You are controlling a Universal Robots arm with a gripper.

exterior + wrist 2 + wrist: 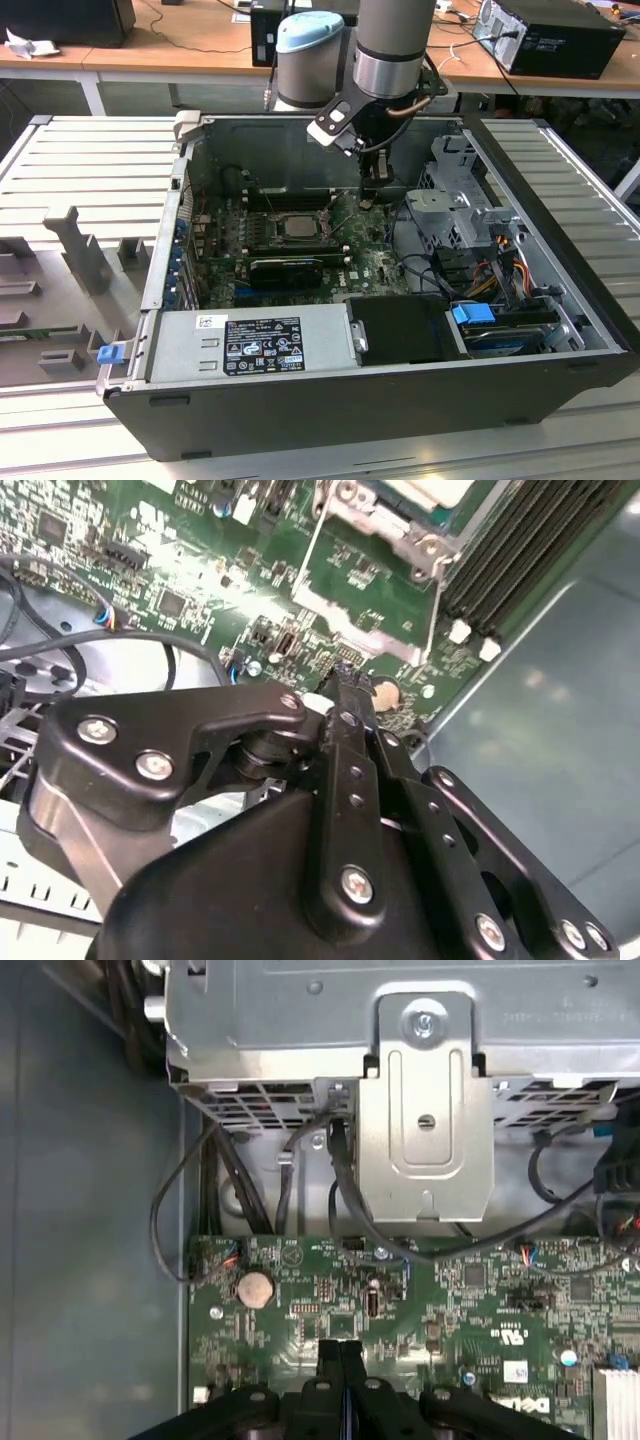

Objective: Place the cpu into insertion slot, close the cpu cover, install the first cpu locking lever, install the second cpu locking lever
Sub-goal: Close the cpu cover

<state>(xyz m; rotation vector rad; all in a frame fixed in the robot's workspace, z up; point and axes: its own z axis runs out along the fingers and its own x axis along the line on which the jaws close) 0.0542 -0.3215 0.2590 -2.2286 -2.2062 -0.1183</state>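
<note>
The cpu (297, 226) lies in the slot (270, 232), cover (372, 518) apparently down; whether it is locked I cannot tell. The pincer (340, 1352), closed on nothing, hovers nearby.

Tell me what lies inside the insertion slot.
The cpu lies inside the insertion slot, its silver-grey top showing. The slot's floor beneath the cpu is covered and cannot be seen.

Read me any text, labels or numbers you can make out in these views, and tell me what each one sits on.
Black label on the power supply, exterior view: print too small to read.
White sticker on the same power supply: too small to read.
White label on the green board, first wrist view: blurred, unreadable.
Nothing is clear enough to quote.
</note>
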